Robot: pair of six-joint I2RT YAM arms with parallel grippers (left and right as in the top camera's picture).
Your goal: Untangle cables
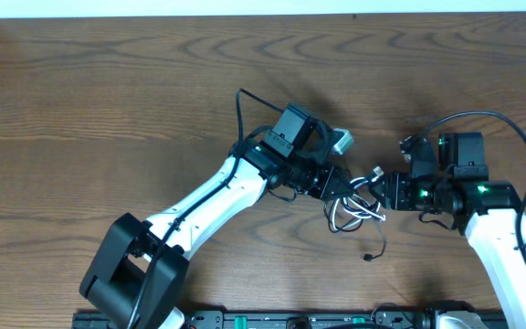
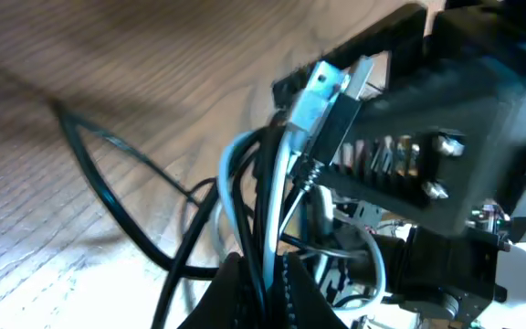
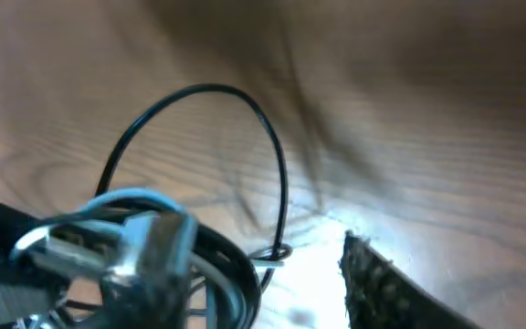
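The cables [image 1: 354, 212] are a thin black cord and a thin white cord, tangled in a small bundle between my two grippers at the table's middle. My left gripper [image 1: 340, 186] is shut on the bundle; in the left wrist view the black and white strands [image 2: 272, 183] run up from between its fingers [image 2: 261, 263]. A silver end plug [image 2: 322, 91] sticks up in front of my right gripper [image 1: 383, 190]. In the right wrist view the plug [image 3: 117, 247] is close and blurred, a black loop [image 3: 245, 100] arcs above it, and the gripper [image 3: 281, 288] looks open.
A loose black cord end [image 1: 369, 257] trails toward the front of the wooden table [image 1: 108, 91]. The left arm's own thicker black wire [image 1: 242, 105] loops up behind its wrist. The right arm's wire [image 1: 500, 123] arcs over its wrist.
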